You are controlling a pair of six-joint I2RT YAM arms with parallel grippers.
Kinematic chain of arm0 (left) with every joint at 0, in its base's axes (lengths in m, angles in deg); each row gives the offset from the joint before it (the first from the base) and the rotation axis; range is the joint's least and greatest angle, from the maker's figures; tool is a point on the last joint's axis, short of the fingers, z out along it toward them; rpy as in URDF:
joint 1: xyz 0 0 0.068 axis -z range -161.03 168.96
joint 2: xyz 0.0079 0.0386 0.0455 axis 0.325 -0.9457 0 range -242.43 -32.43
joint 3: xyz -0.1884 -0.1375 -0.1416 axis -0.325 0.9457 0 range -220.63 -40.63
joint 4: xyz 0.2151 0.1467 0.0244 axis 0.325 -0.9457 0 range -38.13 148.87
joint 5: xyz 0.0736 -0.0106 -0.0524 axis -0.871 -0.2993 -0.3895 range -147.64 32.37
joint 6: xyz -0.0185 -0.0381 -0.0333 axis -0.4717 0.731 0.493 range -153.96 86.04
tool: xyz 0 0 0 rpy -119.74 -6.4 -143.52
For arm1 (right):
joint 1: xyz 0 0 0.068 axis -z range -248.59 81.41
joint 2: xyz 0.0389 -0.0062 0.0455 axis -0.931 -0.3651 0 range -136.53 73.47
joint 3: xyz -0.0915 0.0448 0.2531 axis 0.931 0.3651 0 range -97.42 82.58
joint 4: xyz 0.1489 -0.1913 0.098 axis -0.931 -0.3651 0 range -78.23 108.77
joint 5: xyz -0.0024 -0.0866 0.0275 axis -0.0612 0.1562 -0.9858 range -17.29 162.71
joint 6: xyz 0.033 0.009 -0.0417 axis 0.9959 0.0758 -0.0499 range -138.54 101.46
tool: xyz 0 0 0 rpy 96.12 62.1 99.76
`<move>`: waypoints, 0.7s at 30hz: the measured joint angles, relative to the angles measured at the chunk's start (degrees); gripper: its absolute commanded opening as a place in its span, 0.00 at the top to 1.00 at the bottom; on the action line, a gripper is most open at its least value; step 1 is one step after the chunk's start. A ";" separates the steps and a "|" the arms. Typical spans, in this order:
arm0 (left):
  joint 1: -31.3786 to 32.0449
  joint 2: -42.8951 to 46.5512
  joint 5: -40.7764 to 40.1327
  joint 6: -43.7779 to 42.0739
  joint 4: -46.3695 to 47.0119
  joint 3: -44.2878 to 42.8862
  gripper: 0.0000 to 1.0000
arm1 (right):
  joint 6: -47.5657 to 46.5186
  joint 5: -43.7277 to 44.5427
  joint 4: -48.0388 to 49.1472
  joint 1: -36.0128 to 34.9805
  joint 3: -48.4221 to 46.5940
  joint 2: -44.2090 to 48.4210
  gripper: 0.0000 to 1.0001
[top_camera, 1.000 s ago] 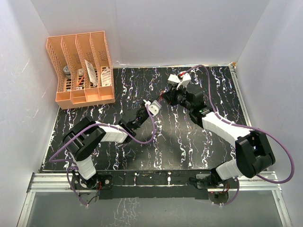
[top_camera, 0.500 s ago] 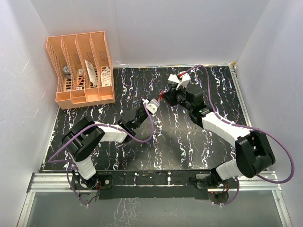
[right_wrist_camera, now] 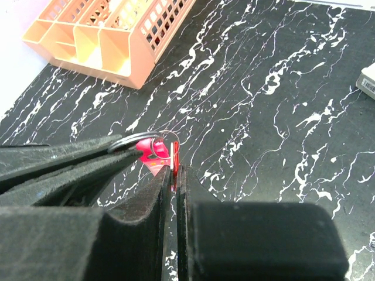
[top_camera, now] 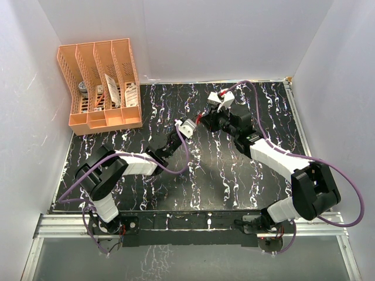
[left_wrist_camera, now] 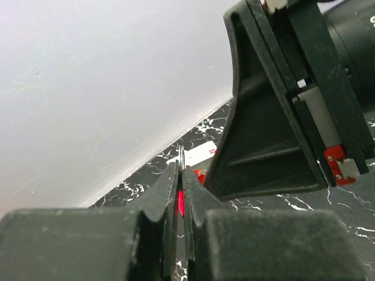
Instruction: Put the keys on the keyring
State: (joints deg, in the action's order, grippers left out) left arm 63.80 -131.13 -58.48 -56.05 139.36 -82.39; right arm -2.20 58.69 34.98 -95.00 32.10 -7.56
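Both grippers meet above the middle back of the table. My left gripper [top_camera: 196, 122] [left_wrist_camera: 180, 175] is shut on the keyring, whose thin metal edge [left_wrist_camera: 182, 157] sticks out past the fingertips with a pink-red glow between the pads. In the right wrist view the ring [right_wrist_camera: 136, 141] and its pink tag [right_wrist_camera: 146, 157] poke out from the left fingers [right_wrist_camera: 70, 158]. My right gripper [top_camera: 206, 117] [right_wrist_camera: 174, 172] is shut on a red-headed key [right_wrist_camera: 175, 161], seen edge-on, right beside the ring. A small thin wire loop [right_wrist_camera: 166, 140] overlaps the tag. I cannot make out the pale key for certain.
An orange slotted organizer [top_camera: 99, 88] [right_wrist_camera: 105, 35] stands at the back left with small items in it. A white box with red marks [left_wrist_camera: 199, 153] [right_wrist_camera: 368, 81] lies on the black marbled table [top_camera: 222, 170] near the back wall. The right gripper's finger [left_wrist_camera: 258, 134] fills the upper right part of the left wrist view.
My left gripper has moved a little toward the back of the table and up, slightly away from the right gripper. Both grippers stay shut.
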 measured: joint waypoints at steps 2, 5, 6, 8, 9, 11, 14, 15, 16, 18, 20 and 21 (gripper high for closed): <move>-0.04 0.00 -0.02 0.20 0.09 -0.31 1.00 | -0.20 -0.44 -0.55 0.00 0.00 0.00 1.00; -0.07 0.00 0.00 0.44 0.02 -0.52 1.00 | -0.42 -1.07 -0.92 -0.04 0.00 0.00 1.00; -0.04 0.00 0.00 0.50 0.00 -0.57 1.00 | -0.50 -1.18 -0.96 -0.09 0.00 0.00 1.00; -0.04 0.00 0.02 0.68 0.00 -0.59 1.00 | -0.63 -1.27 -1.03 -0.11 0.00 0.00 1.00; -0.04 0.00 0.02 0.70 0.00 -0.59 1.00 | -0.76 -1.31 -1.03 -0.11 0.00 0.00 1.00; -0.04 0.00 0.02 0.72 0.00 -0.59 1.00 | -0.87 -1.31 -1.03 -0.11 0.00 -0.02 1.00; -0.07 0.00 0.02 0.70 -0.09 -0.59 1.00 | -1.03 -1.29 -1.05 -0.11 0.00 0.00 1.00; -0.07 0.00 0.00 0.68 -0.20 -0.59 1.00 | -1.03 -1.27 -1.07 -0.11 0.00 0.00 1.00; -0.07 0.09 0.00 0.68 -0.52 -0.59 1.00 | -1.07 -1.18 -1.14 -0.11 0.00 0.00 1.00; -0.15 0.61 0.00 0.70 -1.66 -0.59 1.00 | -1.16 -1.07 -1.29 -0.11 0.00 0.00 1.00; -0.28 1.57 0.13 0.98 -3.23 -0.59 1.00 | -1.25 -0.90 -1.25 -0.11 0.00 0.00 1.00; -0.48 2.32 0.37 1.33 -4.50 -0.59 1.00 | -1.25 -0.87 -1.20 -0.13 0.00 0.00 1.00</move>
State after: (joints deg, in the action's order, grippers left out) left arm 63.32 -128.81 -58.11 -54.71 134.86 -82.98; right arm -3.45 57.82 33.77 -95.13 32.10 -7.56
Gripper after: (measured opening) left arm 0.014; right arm 0.053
